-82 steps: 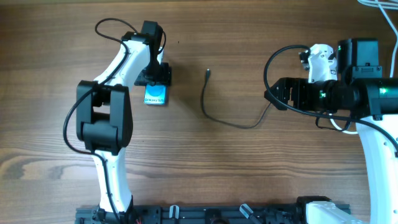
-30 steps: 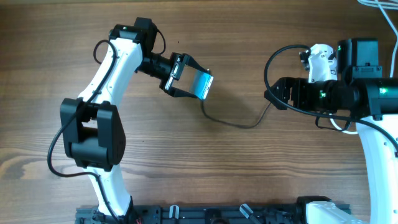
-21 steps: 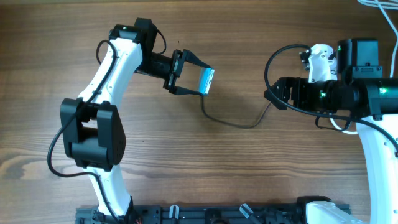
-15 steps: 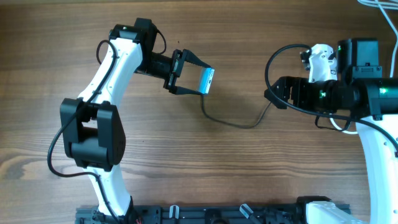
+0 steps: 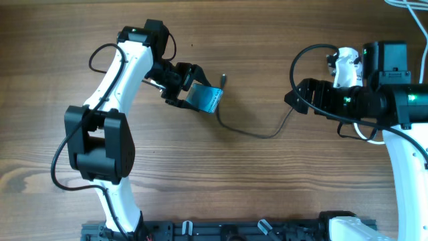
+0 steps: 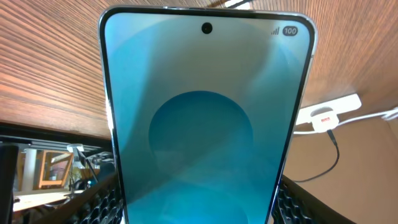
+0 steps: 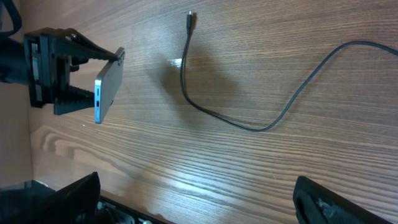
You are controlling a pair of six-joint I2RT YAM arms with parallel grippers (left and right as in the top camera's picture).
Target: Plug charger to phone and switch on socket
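My left gripper (image 5: 190, 92) is shut on the phone (image 5: 205, 99) and holds it tilted above the table. Its light teal screen fills the left wrist view (image 6: 205, 112), with my fingers on both of its long edges (image 6: 199, 208). The right wrist view shows the phone edge-on (image 7: 107, 87). The charger, a thin black cable (image 5: 251, 132), lies on the table. Its plug tip (image 5: 224, 79) is just right of the phone, not touching it, and also shows in the right wrist view (image 7: 190, 18). The white socket (image 5: 343, 63) sits by my right arm, its red-marked plug visible (image 6: 323, 116). My right gripper (image 7: 199, 196) is open and empty.
The wooden table (image 5: 267, 187) fills the view. White cables (image 5: 409, 15) run off at the far right corner. A dark rail (image 5: 234, 231) lines the table's front edge.
My left gripper took the phone off the table and carried it right, near the plug tip. In the last half second it tilted the phone and drew it slightly left and down. The right arm barely moved.
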